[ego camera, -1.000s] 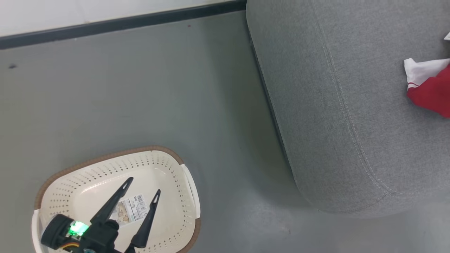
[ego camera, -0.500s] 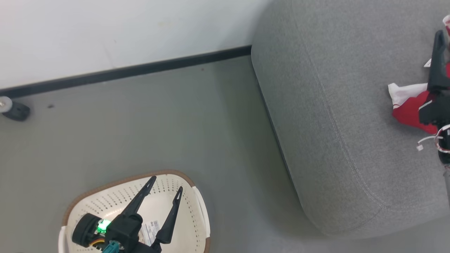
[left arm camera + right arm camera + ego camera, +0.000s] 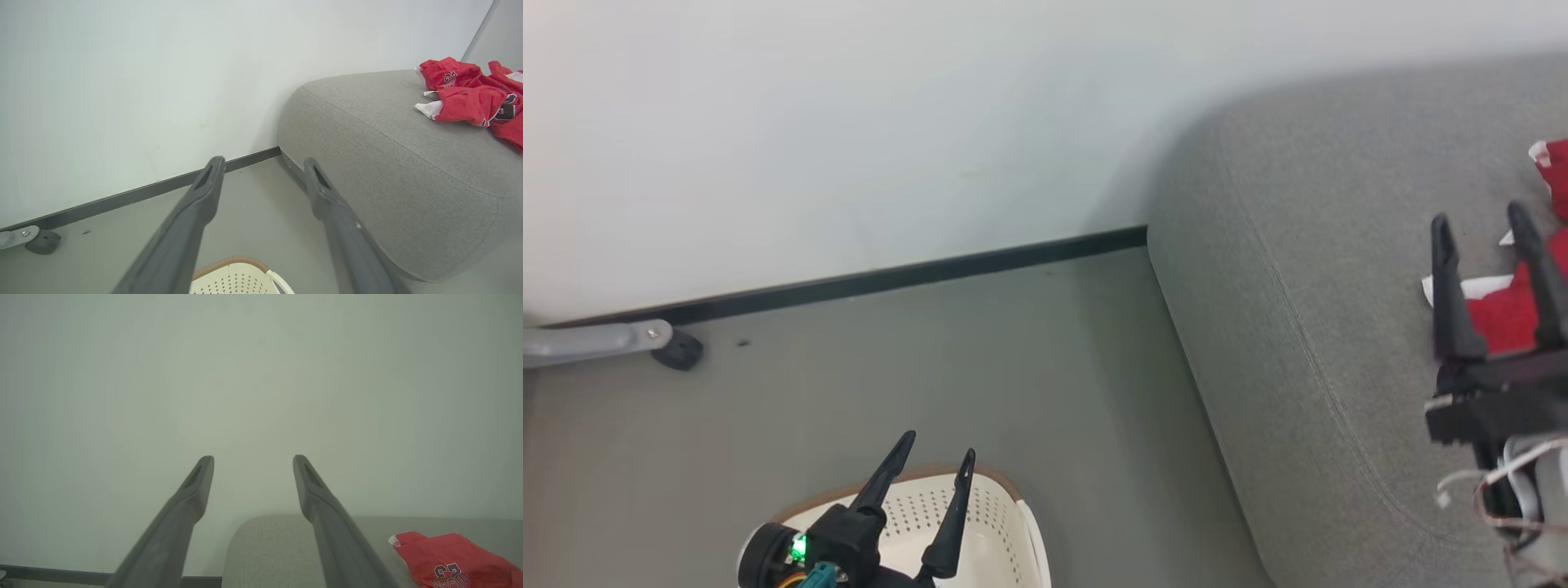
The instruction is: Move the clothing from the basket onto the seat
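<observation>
The red clothing (image 3: 470,92) lies crumpled on the grey seat (image 3: 392,163), near its right side; a piece with the number 23 (image 3: 449,563) shows in the right wrist view. In the head view the clothing (image 3: 1507,314) sits on the seat (image 3: 1298,310) behind my right gripper (image 3: 1478,220), which hangs open and empty above the cushion. The cream basket (image 3: 992,531) stands on the floor at the bottom, and what I see of its inside holds no clothing. My left gripper (image 3: 937,447) is open above it with nothing between its fingers. The basket rim (image 3: 233,261) peeks in below the left fingers.
A white wall with a black baseboard (image 3: 890,278) runs behind the grey floor (image 3: 931,376). A grey leg with a dark caster (image 3: 674,349) stands at the left by the wall. Open floor lies between basket and seat.
The head camera has tilted upward, so basket and seat slid down the picture and more wall shows. My right gripper has come into view over the seat, open.
</observation>
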You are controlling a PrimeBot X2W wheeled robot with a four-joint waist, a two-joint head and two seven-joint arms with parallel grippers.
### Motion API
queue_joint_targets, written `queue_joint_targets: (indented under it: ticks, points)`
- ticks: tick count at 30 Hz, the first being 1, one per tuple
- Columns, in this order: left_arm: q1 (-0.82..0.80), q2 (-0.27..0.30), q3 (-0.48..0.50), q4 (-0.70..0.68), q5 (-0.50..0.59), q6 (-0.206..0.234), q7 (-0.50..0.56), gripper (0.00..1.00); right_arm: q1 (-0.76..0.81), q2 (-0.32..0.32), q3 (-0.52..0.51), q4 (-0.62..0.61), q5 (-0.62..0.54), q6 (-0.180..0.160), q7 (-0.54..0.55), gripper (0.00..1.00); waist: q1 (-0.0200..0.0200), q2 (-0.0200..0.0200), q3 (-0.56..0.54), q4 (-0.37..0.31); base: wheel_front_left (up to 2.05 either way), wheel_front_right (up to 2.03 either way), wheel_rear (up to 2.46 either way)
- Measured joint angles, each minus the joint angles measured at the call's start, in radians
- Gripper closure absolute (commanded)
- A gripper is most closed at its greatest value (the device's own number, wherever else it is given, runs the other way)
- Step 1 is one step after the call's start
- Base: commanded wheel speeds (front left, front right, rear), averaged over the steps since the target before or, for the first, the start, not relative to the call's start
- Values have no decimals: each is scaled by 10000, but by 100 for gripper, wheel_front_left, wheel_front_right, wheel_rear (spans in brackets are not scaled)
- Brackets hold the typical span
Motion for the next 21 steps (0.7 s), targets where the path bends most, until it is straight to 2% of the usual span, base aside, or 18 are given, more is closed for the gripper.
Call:
queue_joint_targets:
  ticks: [11,21]
  points:
    - [268,-270,119,299,0,178,0,0,2786,341,838,-1649,199,82,0,0,1,1,-1065,1003,0,0,0]
    - [538,-384,265,309,17,364,0,0,4182,631,940,-2142,462,82,0,0,1,1,-1633,1894,0,0,0]
